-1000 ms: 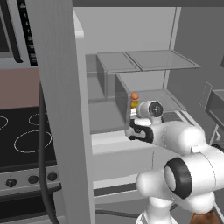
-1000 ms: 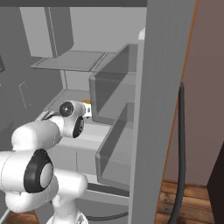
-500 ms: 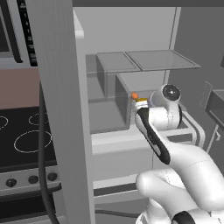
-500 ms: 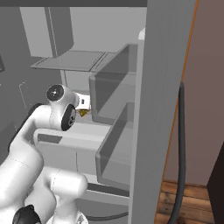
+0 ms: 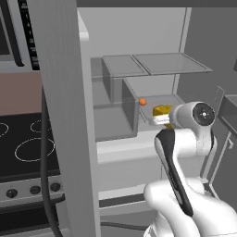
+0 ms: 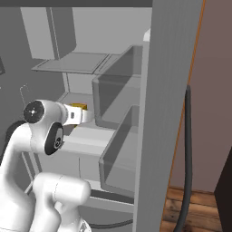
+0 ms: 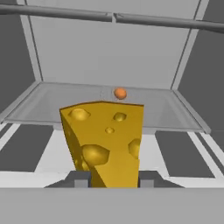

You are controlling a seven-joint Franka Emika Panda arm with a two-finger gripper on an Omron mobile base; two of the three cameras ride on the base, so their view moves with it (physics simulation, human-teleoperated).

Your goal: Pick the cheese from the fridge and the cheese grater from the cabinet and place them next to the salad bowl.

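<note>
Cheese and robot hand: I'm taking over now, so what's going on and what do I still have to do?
Gripper: shut on the cheese, held just in front of the fridge shelf.
A tiny orange ball lies on that shelf, apart from the cheese.
Done: cheese gripped.
Left: carry it out of the fridge to the salad bowl, then get the cheese grater from the cabinet and set it beside the bowl too.

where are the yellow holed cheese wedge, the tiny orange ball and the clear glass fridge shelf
yellow holed cheese wedge [image 7: 105,140], hand view, middle of its front face
tiny orange ball [image 7: 120,93], hand view, its centre
clear glass fridge shelf [image 5: 169,63], left base view, its top surface
</note>
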